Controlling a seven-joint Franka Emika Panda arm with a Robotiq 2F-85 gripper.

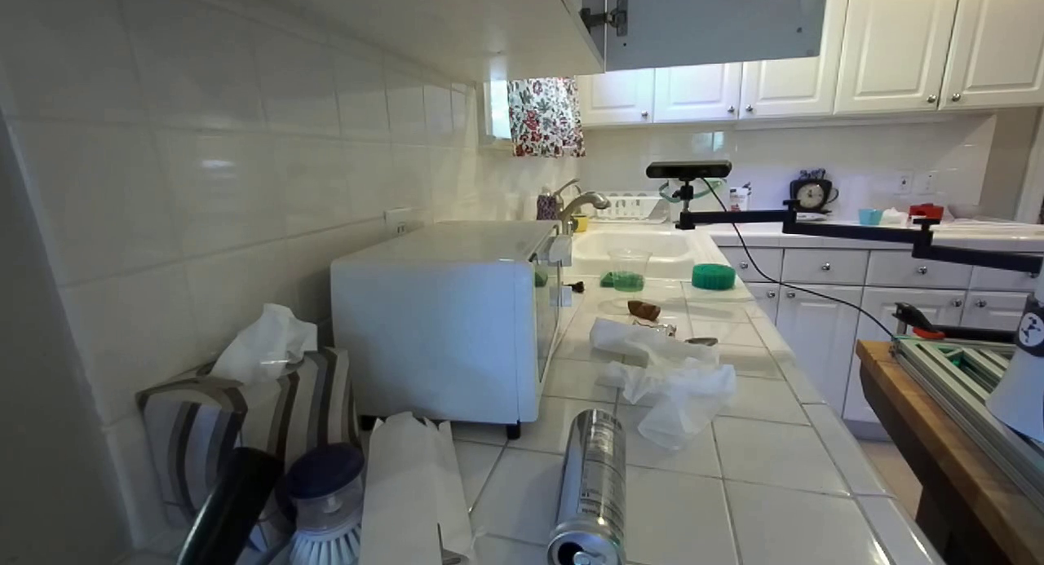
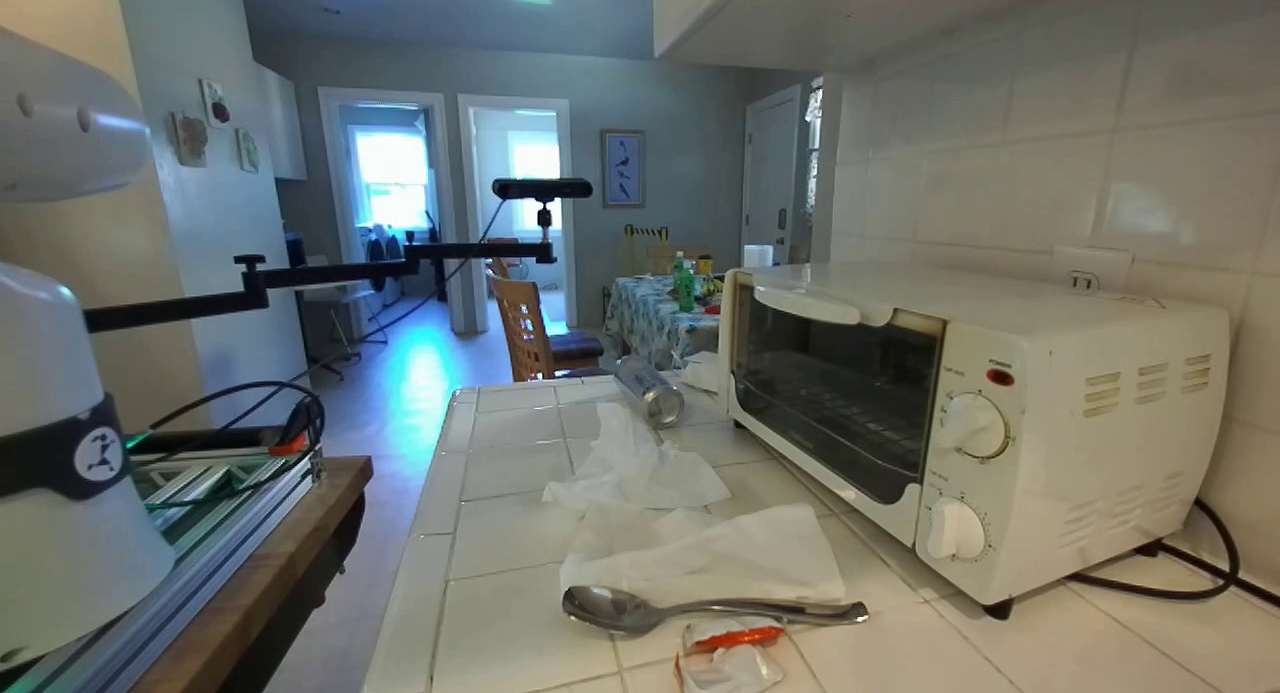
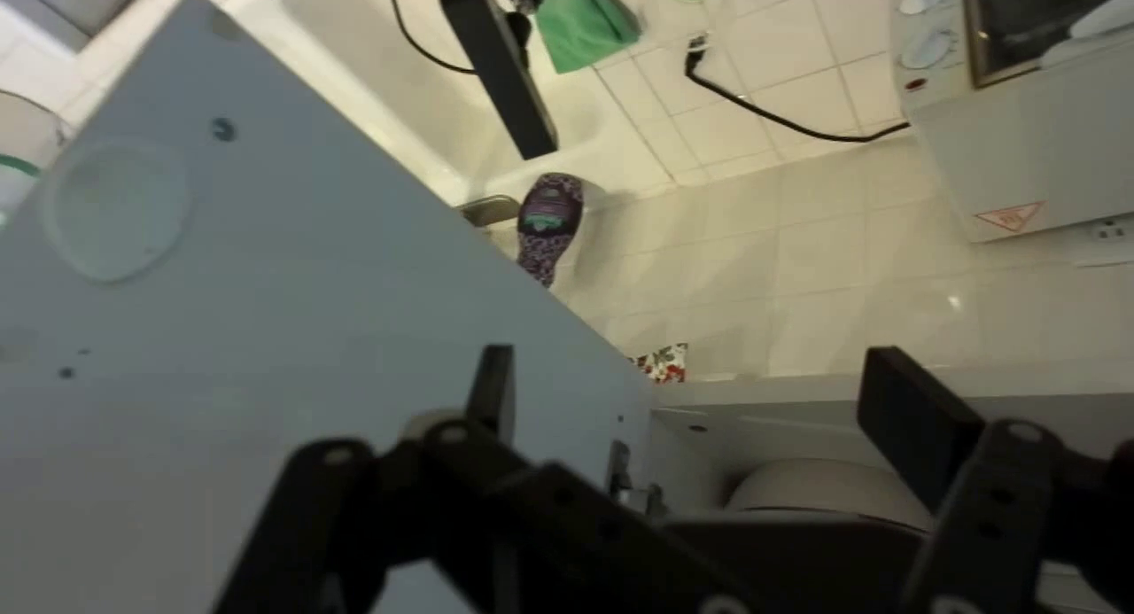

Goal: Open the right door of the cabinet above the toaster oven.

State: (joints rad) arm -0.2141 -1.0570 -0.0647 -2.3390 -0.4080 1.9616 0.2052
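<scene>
The right door [image 1: 710, 23] stands swung open from the cabinet [image 1: 457, 27], with its inner face and a metal hinge showing in an exterior view. In the wrist view the door [image 3: 292, 330] fills the left side, and the open cabinet [image 3: 842, 388] shows at lower right with a round pale item inside. My gripper [image 3: 691, 379] is open with nothing between its fingers. Its left finger is in front of the door's inner face, its right finger in front of the cabinet opening; contact cannot be told. The toaster oven [image 1: 432, 337] stands below, also in an exterior view [image 2: 1080, 393]. The knob is hidden.
A camera on a black jointed arm [image 1: 689, 169] reaches over toward the counter; it also shows in the wrist view [image 3: 500, 65]. A can [image 1: 591, 483], crumpled paper [image 1: 669, 377], a spoon [image 2: 700, 608] and a tissue box [image 1: 310, 394] lie on the counter. The sink [image 1: 644, 243] is beyond.
</scene>
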